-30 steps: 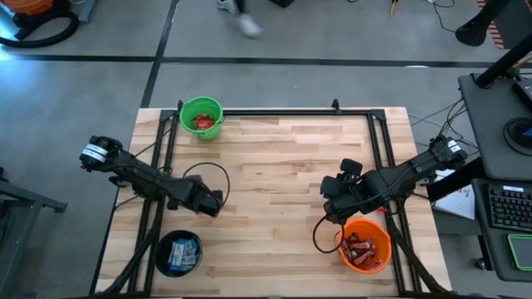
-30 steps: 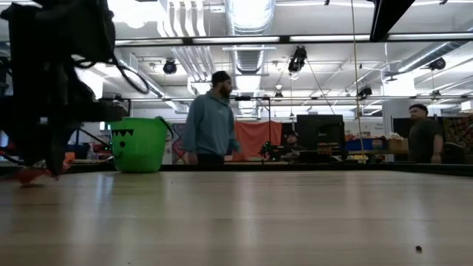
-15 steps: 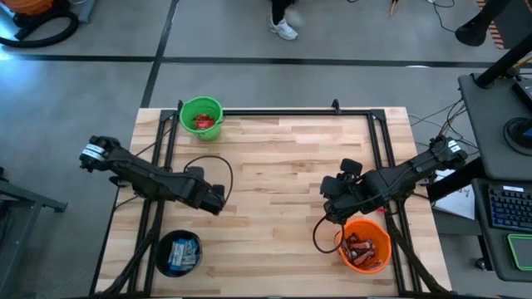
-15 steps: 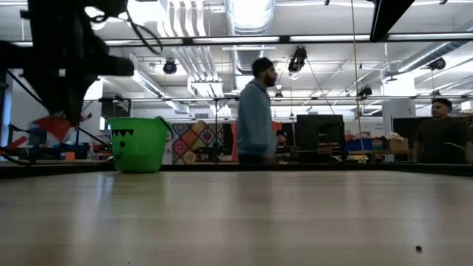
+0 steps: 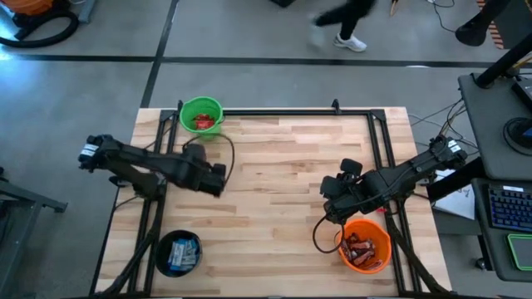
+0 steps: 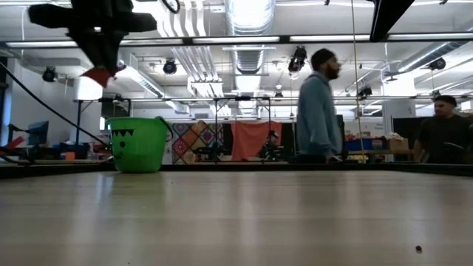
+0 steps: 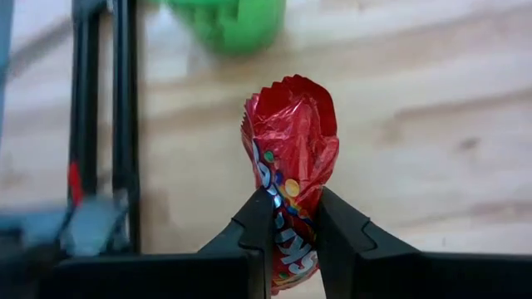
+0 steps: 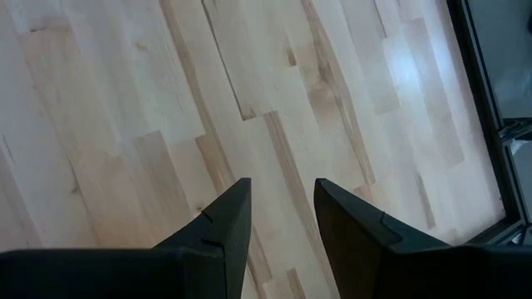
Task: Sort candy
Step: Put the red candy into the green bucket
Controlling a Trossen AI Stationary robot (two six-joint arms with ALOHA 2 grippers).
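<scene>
A red candy packet [image 7: 291, 158] sticks out past the fingers of my left gripper [image 7: 293, 218], which is shut on it high above the table's left side [image 5: 218, 178]; the low view shows the packet [image 6: 98, 74] hanging in the air above the green bucket [image 6: 138, 143]. That green bucket [image 5: 202, 117] stands at the far left corner with red candy inside. My right gripper [image 8: 281, 199] is open over bare wood at the right [image 5: 332, 199], beside the orange bucket [image 5: 366, 246] of candy. My left gripper pinches the red packet's middle [image 7: 287, 195] between its two fingers, which come slanting down from above. The packet is crumpled, lifted clear of the table, and its crimped end [image 7: 291, 87] sticks out beyond the fingertips.
A dark bucket [image 5: 179, 252] with blue-and-white candy stands at the near left. A black frame [image 5: 378, 141] runs along the table's far, left and right sides. People walk in the room beyond the far edge [image 6: 316, 103].
My left gripper has risen well above the table with the red packet, moving toward the far edge and the green bucket, and has turned somewhat. The packet stays pinched and clear of the wood. A person behind the table has walked to the right.
</scene>
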